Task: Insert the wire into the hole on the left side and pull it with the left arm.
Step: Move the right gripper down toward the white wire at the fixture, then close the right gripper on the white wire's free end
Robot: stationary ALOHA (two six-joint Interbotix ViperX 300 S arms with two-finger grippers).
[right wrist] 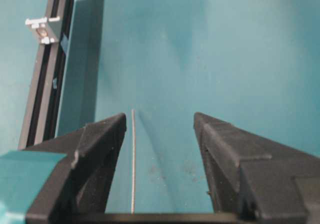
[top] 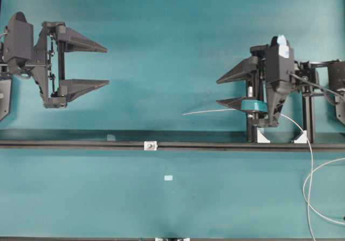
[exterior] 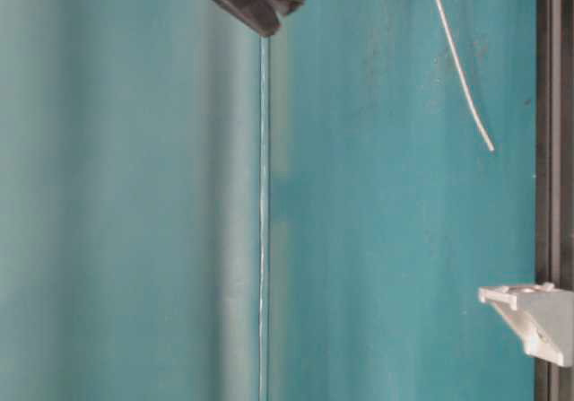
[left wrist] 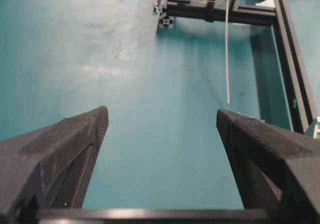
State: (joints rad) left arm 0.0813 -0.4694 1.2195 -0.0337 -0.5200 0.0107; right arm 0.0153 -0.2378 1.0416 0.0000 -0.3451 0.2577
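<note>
Wire [top: 207, 111] tip points left, beside the spread right gripper [top: 222, 91], ungrasped. Hole's white block [top: 150, 145] sits on the rail, down-left. Left gripper [top: 107, 65] spread, empty, farther off.

The table [top: 161, 47] is teal all over, plain, with some paler worn patches near the middle. A black rail [top: 81, 144] runs across it, and a small white block [top: 150, 145] sits on this rail. The left gripper [top: 108, 66] is entirely black, with a fine dotted texture on its fingers [left wrist: 75, 139]. The right gripper [top: 218, 91] is black too, but it carries a teal band [top: 253, 105] and a pale-blue tag [top: 282, 40]. The wire [top: 207, 111] is whitish-grey. A small pale-blue tape piece [top: 168, 178] lies on the teal surface. Two white brackets [top: 262, 137] stand by the rail.
</note>
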